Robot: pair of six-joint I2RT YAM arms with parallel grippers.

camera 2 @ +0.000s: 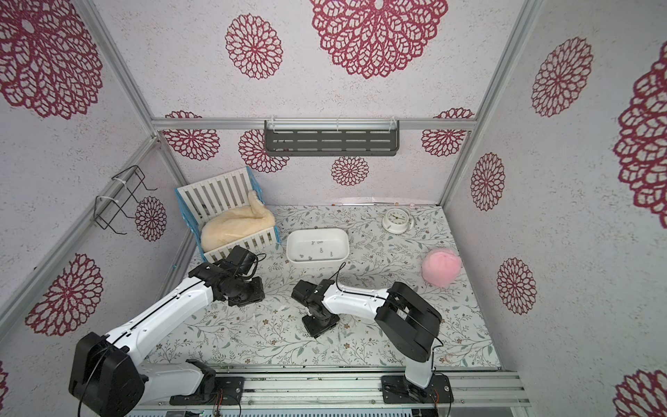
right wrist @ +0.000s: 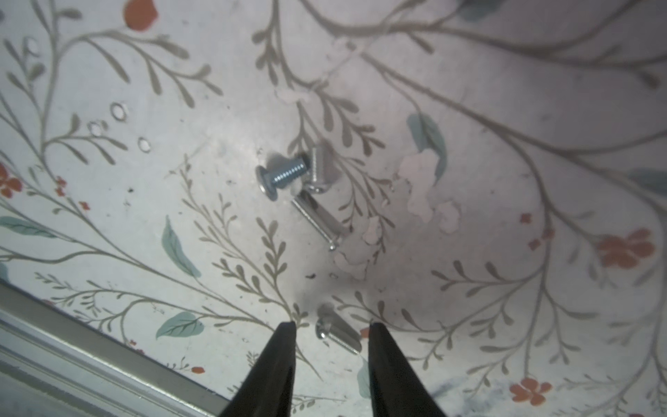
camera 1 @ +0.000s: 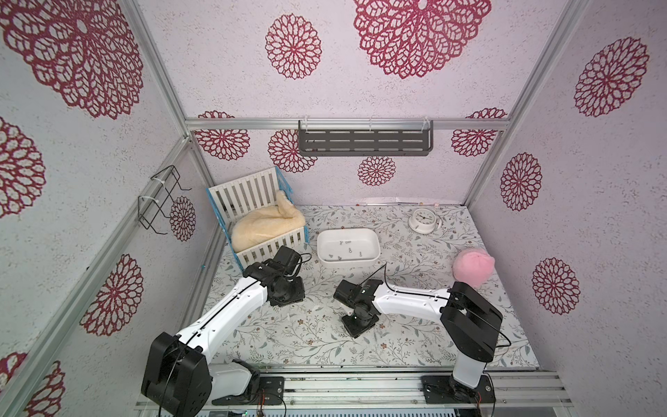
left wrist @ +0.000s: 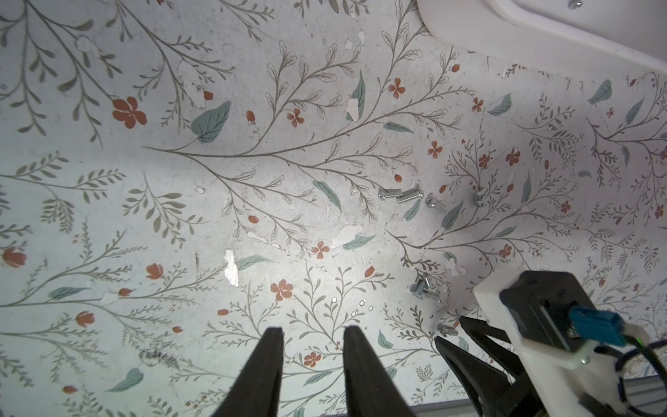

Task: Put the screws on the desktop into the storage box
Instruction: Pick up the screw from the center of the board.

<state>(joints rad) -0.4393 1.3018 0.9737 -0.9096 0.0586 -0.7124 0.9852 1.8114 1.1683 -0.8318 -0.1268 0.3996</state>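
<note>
Straddling a tiny silver metal screw (right wrist: 337, 334) on the leaf-printed white desk (right wrist: 144, 224), your right end effector (right wrist: 332, 325) stands apart.
Close off-centre and the screw may skid or pop out; your left end effector (left wrist: 313, 329), also apart, holds nothing; the shallow white plastic storage box (camera 1: 348, 263) sits farther back.
</note>
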